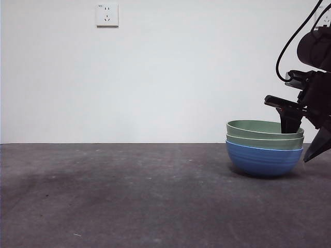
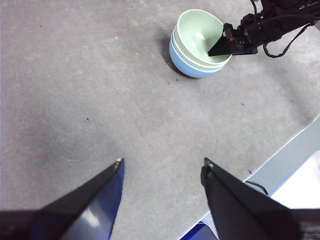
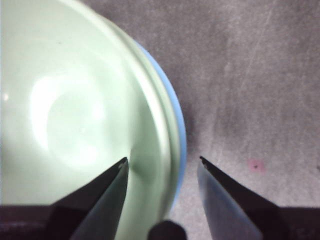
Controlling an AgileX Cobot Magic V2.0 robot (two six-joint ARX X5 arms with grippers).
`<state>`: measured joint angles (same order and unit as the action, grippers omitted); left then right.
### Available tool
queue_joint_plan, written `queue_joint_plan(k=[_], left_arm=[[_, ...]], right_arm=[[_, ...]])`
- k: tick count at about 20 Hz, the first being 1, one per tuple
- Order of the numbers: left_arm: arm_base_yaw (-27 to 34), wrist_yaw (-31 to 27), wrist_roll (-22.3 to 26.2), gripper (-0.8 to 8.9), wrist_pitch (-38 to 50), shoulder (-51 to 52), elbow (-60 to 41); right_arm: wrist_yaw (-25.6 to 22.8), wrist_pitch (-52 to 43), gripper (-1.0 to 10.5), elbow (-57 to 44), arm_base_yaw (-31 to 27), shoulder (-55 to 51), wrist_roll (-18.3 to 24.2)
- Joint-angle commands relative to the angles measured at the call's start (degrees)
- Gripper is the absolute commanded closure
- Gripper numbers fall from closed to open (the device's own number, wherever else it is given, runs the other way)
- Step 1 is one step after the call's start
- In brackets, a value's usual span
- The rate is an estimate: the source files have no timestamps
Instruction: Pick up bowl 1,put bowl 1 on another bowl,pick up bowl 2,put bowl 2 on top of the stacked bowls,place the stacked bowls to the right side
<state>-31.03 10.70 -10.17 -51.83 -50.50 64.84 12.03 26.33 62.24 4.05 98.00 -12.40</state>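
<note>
Straddling the rim of the stacked bowls (image 1: 264,150), the right gripper (image 3: 162,167) stands wide, one jaw inside.

Even, soft light; the stacked bowls (image 1: 264,147) cast a faint shadow on the counter (image 1: 129,196), glare inside, near tool blurred.

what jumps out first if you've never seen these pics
The stacked bowls, two sage-green ones nested in a blue one, stand at the right of the dark table. The right gripper straddles their rim, one jaw inside, one outside, open. The left gripper hangs open, far off.
</note>
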Motion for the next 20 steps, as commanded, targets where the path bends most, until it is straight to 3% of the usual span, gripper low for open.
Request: queue_joint_plan(k=[1,7,15,18,20], left_arm=[[-0.07,0.04,-0.28,5.49,0.33,0.02,0.13],[-0.07,-0.04,0.59,5.50,0.39,0.02,0.13],[-0.07,0.07,2.91,5.59,-0.09,0.02,0.13],[-0.07,0.04,2.91,5.62,-0.61,0.02,0.13],[-0.07,0.04,2.91,5.66,-0.87,0.02,0.13]], right_arm=[[0.09,0.22,7.2,-0.44,0.09,-3.13,0.52],[0.04,7.82,7.2,-0.44,0.09,-15.17,1.44],[4.39,34.95,7.3,-0.44,1.46,-33.77,8.96],[4.37,40.57,7.3,-0.44,2.49,-39.23,9.42],[4.39,42.18,8.3,-0.44,2.69,-42.07,9.84]])
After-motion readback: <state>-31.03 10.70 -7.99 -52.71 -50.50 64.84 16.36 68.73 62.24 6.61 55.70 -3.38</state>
